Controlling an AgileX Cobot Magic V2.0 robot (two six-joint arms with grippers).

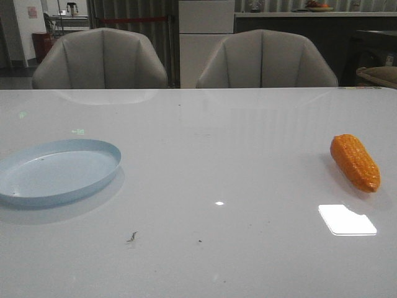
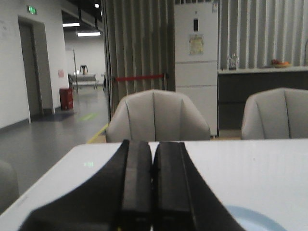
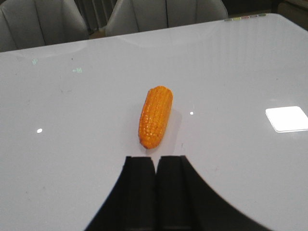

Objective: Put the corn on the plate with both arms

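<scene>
The corn [image 3: 155,117] lies on the table's right side, well apart from the plate [image 1: 37,192] — nearer the right gripper [image 3: 156,166], its long axis pointing roughly away from those pressed-together fingers. The left gripper [image 2: 153,166] — likewise closed.

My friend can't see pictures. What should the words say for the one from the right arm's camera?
An orange toy corn cob lies on a glossy white table, just beyond the tips of the right claw, whose two black fingers are pressed together and hold nothing. Two grey chairs stand at the far edge of the table.
</scene>
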